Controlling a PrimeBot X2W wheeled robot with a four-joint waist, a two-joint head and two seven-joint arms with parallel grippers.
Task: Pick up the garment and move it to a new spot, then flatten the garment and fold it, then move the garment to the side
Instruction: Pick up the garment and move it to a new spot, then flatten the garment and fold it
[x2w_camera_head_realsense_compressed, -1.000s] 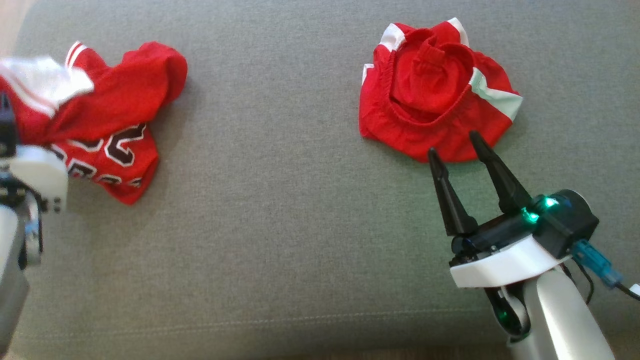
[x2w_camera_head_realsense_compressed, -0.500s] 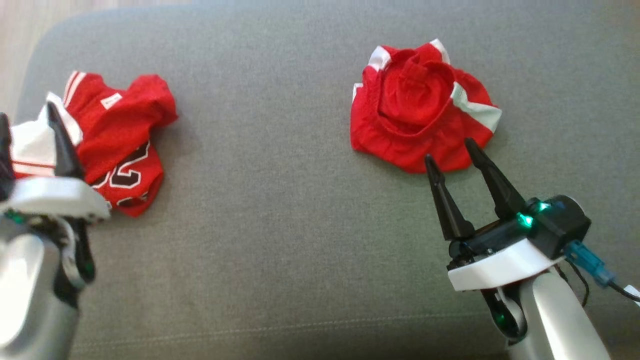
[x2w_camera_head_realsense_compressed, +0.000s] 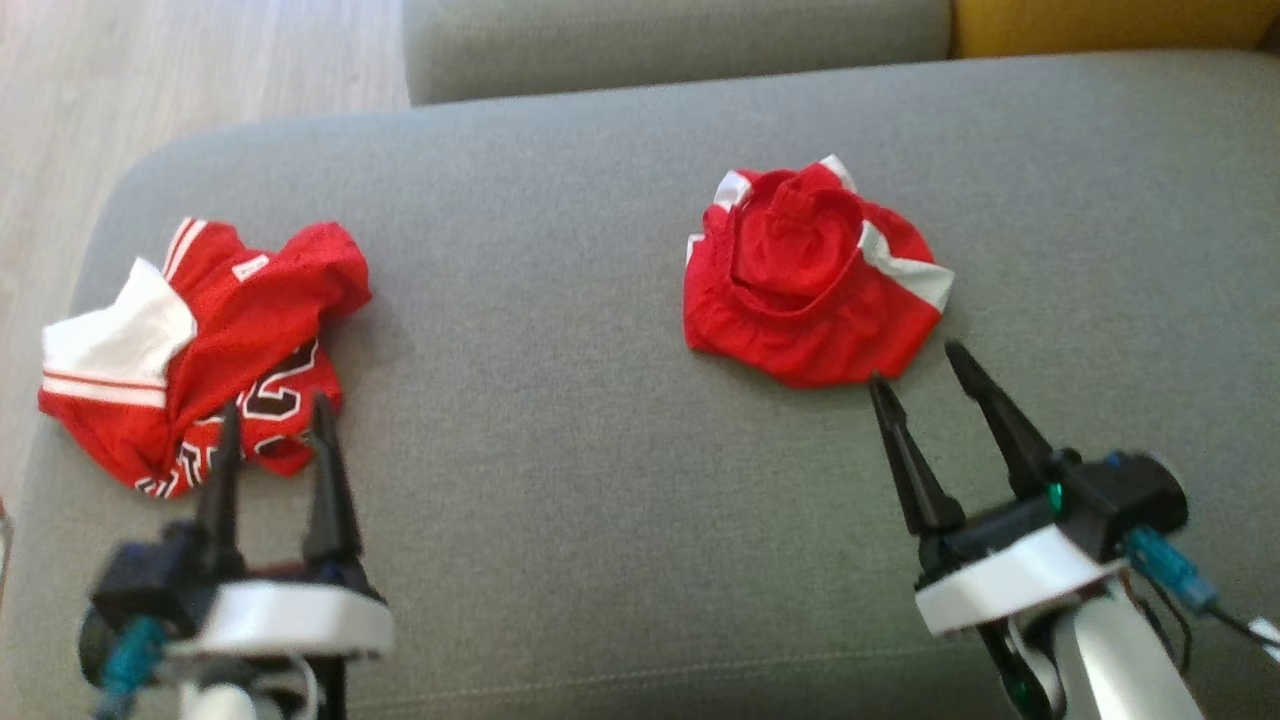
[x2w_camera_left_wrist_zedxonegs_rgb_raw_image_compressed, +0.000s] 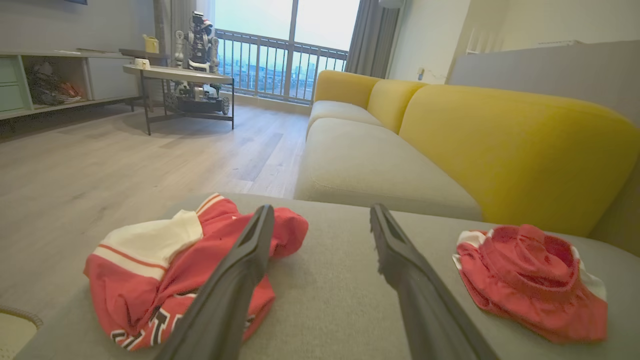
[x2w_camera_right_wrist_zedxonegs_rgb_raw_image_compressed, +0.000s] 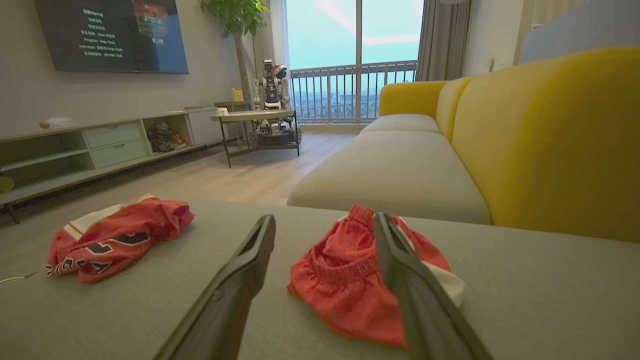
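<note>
A crumpled red jersey (x2w_camera_head_realsense_compressed: 215, 320) with white trim and black numbers lies at the left end of the grey cushion (x2w_camera_head_realsense_compressed: 560, 450). My left gripper (x2w_camera_head_realsense_compressed: 276, 402) stands open just in front of it, holding nothing. In the left wrist view the jersey (x2w_camera_left_wrist_zedxonegs_rgb_raw_image_compressed: 150, 260) sits by the left finger of that gripper (x2w_camera_left_wrist_zedxonegs_rgb_raw_image_compressed: 321, 207). A bunched pair of red shorts (x2w_camera_head_realsense_compressed: 810, 290) lies at the right. My right gripper (x2w_camera_head_realsense_compressed: 916, 364) is open, tips close to their near edge. The right wrist view shows the shorts (x2w_camera_right_wrist_zedxonegs_rgb_raw_image_compressed: 345, 285) between and beyond the gripper (x2w_camera_right_wrist_zedxonegs_rgb_raw_image_compressed: 324, 216) fingers, and the jersey (x2w_camera_right_wrist_zedxonegs_rgb_raw_image_compressed: 115, 240) far left.
The cushion's rounded left edge drops to wooden floor (x2w_camera_head_realsense_compressed: 150, 80). A second grey seat (x2w_camera_left_wrist_zedxonegs_rgb_raw_image_compressed: 370, 170) and a yellow sofa back (x2w_camera_left_wrist_zedxonegs_rgb_raw_image_compressed: 500, 140) lie beyond. A coffee table (x2w_camera_right_wrist_zedxonegs_rgb_raw_image_compressed: 255, 117) and a low cabinet (x2w_camera_right_wrist_zedxonegs_rgb_raw_image_compressed: 100, 145) stand across the room.
My left gripper opened, let go of the jersey and drew back toward the cushion's front. The jersey now lies loose. The head camera has tilted up. The right gripper stayed open and moved slightly.
</note>
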